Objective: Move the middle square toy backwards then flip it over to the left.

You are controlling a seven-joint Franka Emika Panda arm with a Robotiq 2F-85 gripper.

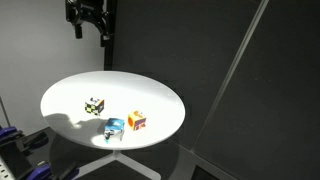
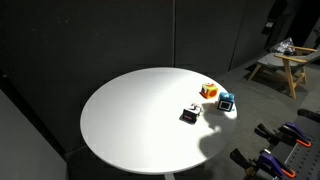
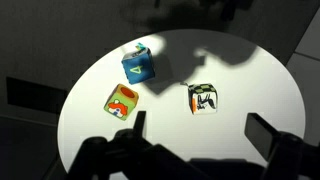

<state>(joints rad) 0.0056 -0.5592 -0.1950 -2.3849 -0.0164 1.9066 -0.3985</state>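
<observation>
Right, the gripper (image 1: 90, 20) is hanging high at the upper left of an exterior view, well above the table (image 1: 70, 95). In the wrist view its fingers (image 3: 264, 135) are sitting spread wide, gripping nothing. The middle square toy (image 3: 138, 65) is lying upper centre of the wrist view near the rim, apart from the orange cube (image 3: 121, 101) and the dark green cube (image 3: 203, 98). It's looking light, soft and fabric-covered. I'm judging that pinching two opposite flat sides, centred, is working best. It's sitting rotated, so the wrist is needing alignment.
</observation>
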